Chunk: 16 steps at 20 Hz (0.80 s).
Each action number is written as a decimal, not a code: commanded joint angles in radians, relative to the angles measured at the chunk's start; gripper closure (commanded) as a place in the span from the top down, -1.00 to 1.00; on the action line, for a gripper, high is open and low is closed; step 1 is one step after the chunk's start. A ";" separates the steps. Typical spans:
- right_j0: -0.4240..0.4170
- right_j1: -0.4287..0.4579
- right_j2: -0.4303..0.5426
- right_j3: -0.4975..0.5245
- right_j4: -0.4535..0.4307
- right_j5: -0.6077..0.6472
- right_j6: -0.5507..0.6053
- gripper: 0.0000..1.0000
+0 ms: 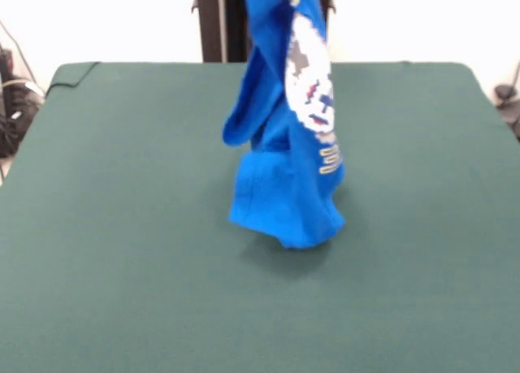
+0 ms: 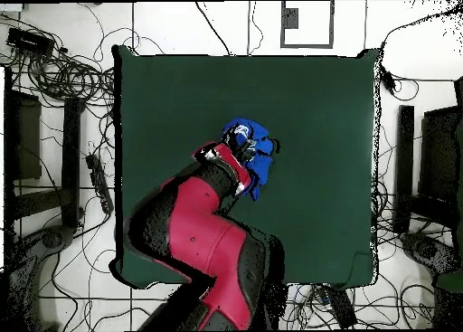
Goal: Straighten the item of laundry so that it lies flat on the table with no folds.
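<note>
The item of laundry, a bright blue T-shirt (image 1: 284,186), hangs in a tall bunched column from above the front view's top edge. Its white-grey print (image 1: 310,80) and yellow lettering (image 1: 329,158) face right. Its crumpled lower end reaches the green table (image 1: 122,227) near the middle, over a shadow. In the overhead view the gripper (image 2: 240,150) is at the end of the red arm (image 2: 203,229), right above the shirt (image 2: 259,166), which hangs from it. The table (image 2: 325,120) spreads wide on all sides. The fingers are hidden by cloth and wrist.
The black pedestal (image 1: 219,23) stands behind the table's far edge. Cables (image 2: 63,75) and dark boxes (image 2: 23,138) lie on the floor around the table. The table's cloth is turned up at one far corner (image 1: 73,71).
</note>
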 commanded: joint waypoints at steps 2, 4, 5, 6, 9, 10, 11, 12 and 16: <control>0.116 0.103 0.091 0.021 0.113 0.127 0.280 -1.00; 0.133 0.116 0.072 0.014 0.130 0.144 0.283 -1.00; 0.142 0.120 0.063 0.009 0.141 0.160 0.287 -1.00; 0.150 0.124 0.055 0.006 0.149 0.170 0.287 -1.00; 0.178 0.133 0.025 -0.012 0.176 0.230 0.299 -1.00; 0.182 0.134 0.020 -0.016 0.181 0.244 0.300 -1.00; 0.188 0.135 0.013 -0.022 0.186 0.259 0.302 -1.00; 0.194 0.136 0.006 -0.027 0.191 0.275 0.303 -1.00; 0.208 0.134 -0.016 -0.042 0.199 0.322 0.301 -1.00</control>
